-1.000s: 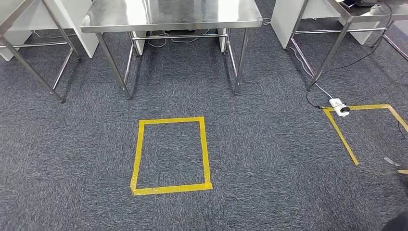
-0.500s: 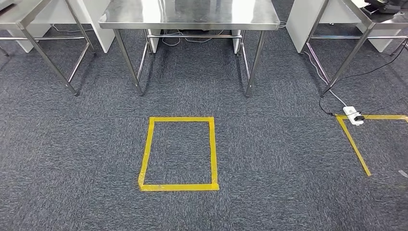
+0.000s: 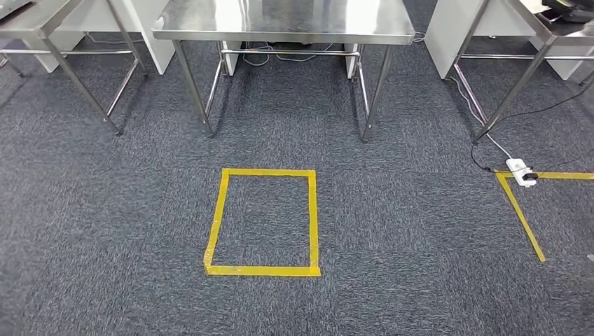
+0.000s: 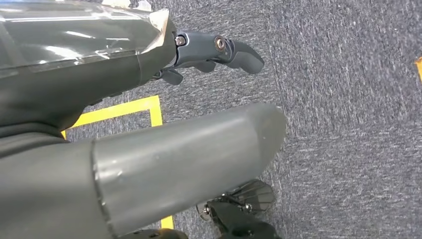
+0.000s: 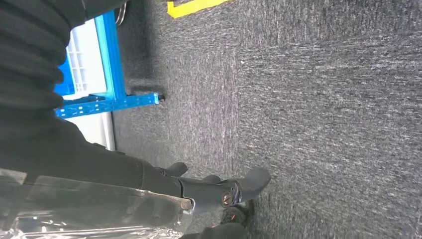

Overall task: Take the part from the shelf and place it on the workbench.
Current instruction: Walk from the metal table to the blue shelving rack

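- The left hand (image 4: 199,119) hangs above the grey carpet (image 3: 420,245), fingers apart, holding nothing.
- The right hand (image 5: 214,191) hangs likewise, released, near a blue shelf frame (image 5: 107,74).
- A yellow tape rectangle (image 3: 263,221) marks the carpet.
- Beyond the rectangle stands the steel workbench (image 3: 284,19), bare on top.
- Right of the rectangle lies a white power strip (image 3: 522,171).
- The part's whereabouts cannot be told.

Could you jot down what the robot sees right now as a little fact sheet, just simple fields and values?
Floor: dark grey carpet
Floor marking: yellow tape rectangle, closed outline
Second marking: yellow tape corner, partly out of frame
Ahead: shiny steel workbench beyond the rectangle
Near second marking: white power strip with black cable
Left robot hand: holds nothing, hangs above carpet
Right robot hand: holds nothing
Beside right arm: blue metal frame
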`<state>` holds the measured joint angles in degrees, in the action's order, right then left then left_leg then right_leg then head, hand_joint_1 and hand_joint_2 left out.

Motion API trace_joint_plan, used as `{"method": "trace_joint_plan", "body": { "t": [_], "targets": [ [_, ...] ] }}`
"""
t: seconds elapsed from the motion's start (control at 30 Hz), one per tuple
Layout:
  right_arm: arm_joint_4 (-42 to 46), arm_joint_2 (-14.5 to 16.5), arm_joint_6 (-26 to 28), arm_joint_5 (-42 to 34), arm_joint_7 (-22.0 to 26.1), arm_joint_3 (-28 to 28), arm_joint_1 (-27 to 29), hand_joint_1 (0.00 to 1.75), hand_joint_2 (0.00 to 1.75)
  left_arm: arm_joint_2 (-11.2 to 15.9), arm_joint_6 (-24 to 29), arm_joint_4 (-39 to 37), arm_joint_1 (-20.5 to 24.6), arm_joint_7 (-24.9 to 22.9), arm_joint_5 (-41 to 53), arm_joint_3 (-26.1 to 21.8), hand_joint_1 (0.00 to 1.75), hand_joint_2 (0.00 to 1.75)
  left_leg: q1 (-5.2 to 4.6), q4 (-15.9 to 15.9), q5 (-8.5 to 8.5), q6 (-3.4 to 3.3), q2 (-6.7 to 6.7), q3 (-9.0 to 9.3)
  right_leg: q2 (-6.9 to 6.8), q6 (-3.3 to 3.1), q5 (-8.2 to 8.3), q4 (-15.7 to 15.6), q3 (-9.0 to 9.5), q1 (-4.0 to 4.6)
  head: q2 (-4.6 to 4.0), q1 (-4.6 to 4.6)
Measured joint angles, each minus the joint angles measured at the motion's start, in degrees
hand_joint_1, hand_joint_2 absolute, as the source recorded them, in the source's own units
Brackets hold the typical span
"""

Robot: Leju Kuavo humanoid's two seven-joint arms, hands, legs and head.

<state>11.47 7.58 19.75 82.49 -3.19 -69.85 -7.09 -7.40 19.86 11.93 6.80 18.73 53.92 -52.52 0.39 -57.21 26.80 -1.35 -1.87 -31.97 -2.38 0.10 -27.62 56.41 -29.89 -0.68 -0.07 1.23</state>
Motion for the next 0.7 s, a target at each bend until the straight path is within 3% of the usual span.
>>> {"method": "trace_joint_plan", "body": {
  "t": [0.07, 0.13, 0.23, 0.27, 0.3, 0.33, 0.4, 0.43, 0.5, 0.6, 0.63, 0.7],
  "targets": [
    [0.0, 0.0, -0.2, 0.0, 0.0, 0.0, 0.0, 0.00, 1.75, 0.0, 0.0, 0.0, -0.1, 0.0, 0.0, 0.0, 0.00, 0.00, -0.04, 0.5, -0.43, -0.62, 0.73, 0.06, -0.37, 0.73, -0.01, -0.1, 0.01, 0.13, 0.00, 0.01],
    [0.0, 0.0, -0.3, 0.0, -0.1, 0.0, -0.1, 0.00, 1.75, -0.1, 0.0, 0.0, -0.1, 0.1, 0.0, 0.0, 0.00, 0.00, 0.15, 1.5, -1.22, -1.46, 1.31, 0.50, 0.21, 0.96, -1.22, 1.7, -0.83, 0.20, 0.00, 0.14],
    [0.0, 0.0, -0.4, -0.1, -0.1, 0.0, 0.0, 0.00, 1.75, -0.2, 0.0, 0.0, 0.0, 0.1, -0.1, 0.0, 0.00, 0.00, 0.08, 2.0, -1.75, -2.09, 2.25, 0.43, 1.76, 0.41, -6.12, 12.4, -5.94, -0.07, 0.00, 0.60],
    [0.0, -0.1, -0.5, -0.1, -0.1, 0.0, 0.0, 0.00, 1.75, -0.3, 0.0, 0.0, -0.1, 0.1, -0.1, 0.0, 0.00, 0.00, 0.04, 2.0, -1.76, -2.09, 2.65, 0.34, 1.94, 0.56, -7.09, 15.4, -7.44, -0.14, 0.00, 0.73],
    [0.0, -0.1, -0.5, -0.2, -0.2, 0.0, 0.1, 0.00, 1.75, -0.3, 0.0, 0.0, -0.1, 0.1, 0.0, 0.0, 0.00, 0.00, 0.02, 1.9, -1.77, -2.07, 3.05, 0.30, 2.03, 0.94, -7.11, 16.4, -7.94, -0.20, 0.00, 0.74],
    [0.0, -0.1, -0.6, -0.2, -0.2, 0.0, 0.2, 0.00, 1.75, -0.3, 0.0, 0.0, -0.2, 0.1, 0.0, 0.0, 0.00, 0.00, 0.03, 1.8, -1.76, -2.03, 3.47, 0.29, 2.08, 1.48, -6.14, 15.0, -7.22, -0.25, 0.00, 0.78],
    [0.0, -0.3, -0.6, -0.2, -0.2, 0.0, 0.2, 0.00, 1.75, -0.4, 0.0, 0.0, -0.2, 0.1, 0.0, 0.0, 0.00, 0.00, 0.07, 1.3, -1.56, -1.70, 4.29, 0.21, 2.59, 2.42, -2.74, 6.8, -3.23, -0.52, 0.00, 0.90],
    [0.0, -0.3, -0.7, -0.2, -0.2, 0.0, 0.1, 0.00, 1.75, -0.4, 0.0, 0.0, -0.2, 0.1, 0.0, 0.0, 0.00, 0.00, -0.02, 1.0, -1.35, -1.39, 4.64, 0.12, 2.88, 2.47, -1.43, 3.1, -1.57, -0.51, 0.00, 1.02],
    [0.0, -0.3, -0.8, -0.1, -0.2, 0.0, 0.0, 0.00, 1.75, -0.4, 0.0, 0.0, -0.2, 0.1, 0.0, 0.0, 0.00, 0.00, -0.26, 0.5, -1.05, -0.74, 5.04, -0.11, 3.21, 1.84, -0.48, 0.1, -0.12, -0.33, 0.00, 1.09],
    [0.0, -0.3, -1.0, 0.1, -0.2, 0.1, -0.1, 0.00, 1.75, -0.4, 0.0, 0.0, -0.4, 0.1, 0.0, 0.0, 0.00, 0.00, -0.07, -0.1, -0.64, -0.01, 4.75, -0.52, 2.68, 0.74, -0.10, 0.1, 0.11, -0.49, 0.00, 0.79],
    [0.0, -0.3, -1.1, 0.1, -0.2, 0.2, -0.1, 0.00, 1.75, -0.3, 0.0, 0.0, -0.4, 0.1, 0.0, 0.0, 0.00, 0.00, 0.07, -1.5, 0.29, 0.28, 4.15, -1.11, 2.48, 0.31, 0.02, 0.1, 0.13, -0.63, 0.00, 0.66],
    [0.0, -0.3, -1.4, 0.1, -0.2, 0.3, -0.1, 0.00, 1.75, -0.3, 0.0, 0.0, -0.4, 0.1, 0.0, 0.0, 0.00, 0.00, 0.28, -7.7, 3.90, 0.87, 2.73, -3.94, 1.96, -0.32, 0.06, 0.0, 0.08, -0.63, 0.00, 0.40]
  ]
}}
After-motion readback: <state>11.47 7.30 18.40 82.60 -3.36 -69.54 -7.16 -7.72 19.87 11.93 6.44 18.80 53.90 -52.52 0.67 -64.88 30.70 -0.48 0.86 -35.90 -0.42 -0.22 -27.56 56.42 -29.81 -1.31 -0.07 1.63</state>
